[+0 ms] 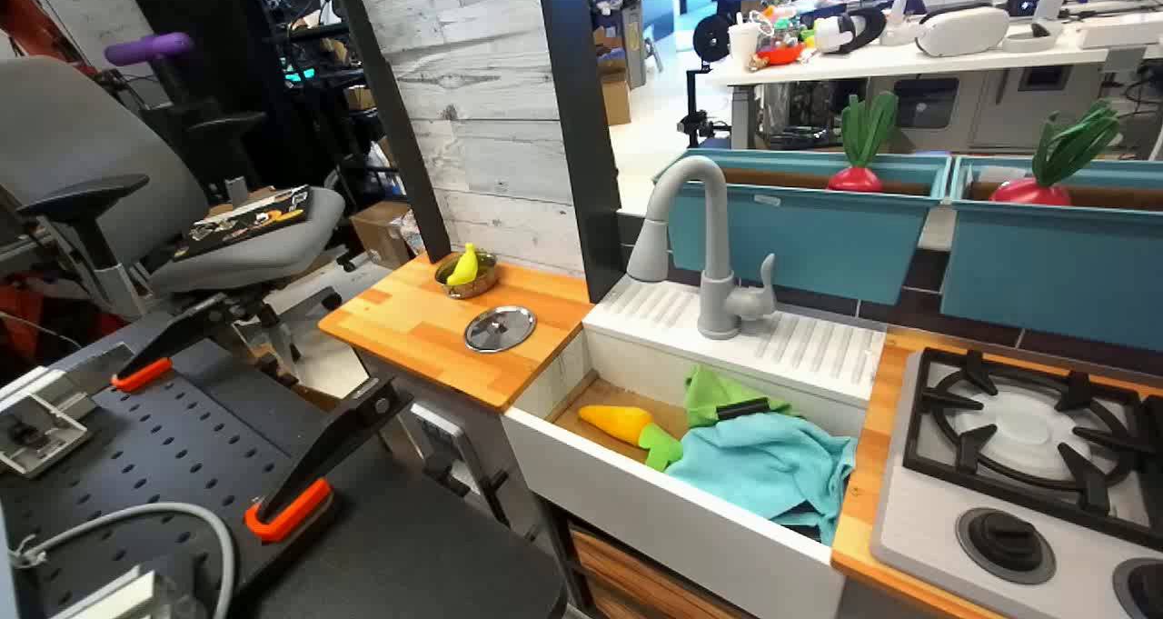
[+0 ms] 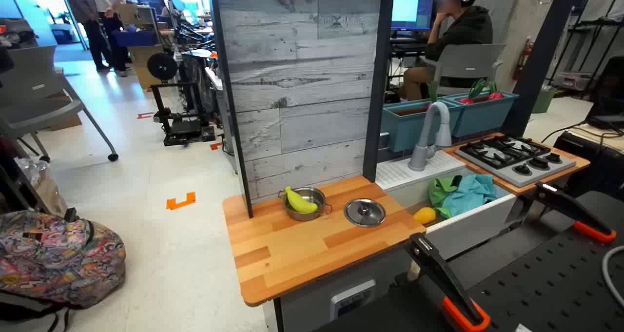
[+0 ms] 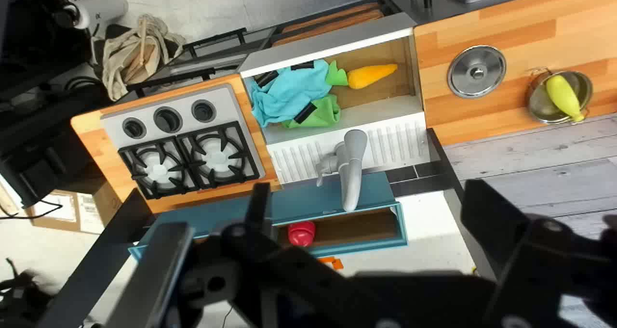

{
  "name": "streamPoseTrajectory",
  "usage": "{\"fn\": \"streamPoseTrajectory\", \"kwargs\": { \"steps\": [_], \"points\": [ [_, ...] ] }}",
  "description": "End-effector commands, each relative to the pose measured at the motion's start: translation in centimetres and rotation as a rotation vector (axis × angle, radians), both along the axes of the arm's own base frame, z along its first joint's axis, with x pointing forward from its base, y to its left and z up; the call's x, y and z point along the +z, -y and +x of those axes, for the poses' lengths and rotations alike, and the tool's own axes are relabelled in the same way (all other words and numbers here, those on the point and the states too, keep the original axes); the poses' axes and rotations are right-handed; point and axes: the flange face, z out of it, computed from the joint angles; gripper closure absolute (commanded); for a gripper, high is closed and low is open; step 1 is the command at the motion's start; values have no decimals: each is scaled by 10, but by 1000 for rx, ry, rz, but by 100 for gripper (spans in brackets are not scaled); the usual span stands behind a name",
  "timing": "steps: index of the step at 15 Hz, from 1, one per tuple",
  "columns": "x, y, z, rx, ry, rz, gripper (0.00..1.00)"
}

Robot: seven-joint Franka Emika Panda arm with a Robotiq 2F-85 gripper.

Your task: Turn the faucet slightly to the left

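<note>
The turn is judged to be not yet begun: the tall matte grey faucet with a high arched gooseneck spout (image 1: 717,237) is seen upright on the white ribbed ledge (image 1: 818,346) behind the white rectangular sink (image 1: 672,528), and its spout appears to be pointed forward over that sink. With no target angle marked, this cannot be confirmed; approach, contact and a slight leftward push are taken to be remaining. In the wrist view the black two-fingered gripper (image 3: 370,193) is shown with its fingers spread wide, nothing held between them, and no contact with the faucet is seen. No brand can be read: a small pale label (image 1: 768,200) is carried by the teal plastic planter (image 1: 790,237) behind the sink, a pale marking (image 1: 366,389) by a black clamp with an orange pad (image 1: 327,451) in front of it, and white labels (image 3: 91,213) by the brown cardboard box (image 3: 111,200) well off to one side of it, all too small or blurred to be made out.
</note>
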Motion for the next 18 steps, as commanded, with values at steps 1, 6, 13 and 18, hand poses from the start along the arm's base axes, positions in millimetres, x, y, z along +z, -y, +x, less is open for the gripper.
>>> {"fn": "streamPoseTrajectory", "kwargs": {
  "steps": [1, 6, 13, 18],
  "points": [
    [1, 0, 0, 0, -1, 0, 0],
    [1, 0, 0, 0, 0, 0, 0],
    [-11, 9, 13, -6, 12, 8, 0],
    [-49, 28, 46, -20, 8, 31, 0]
  ]
}}
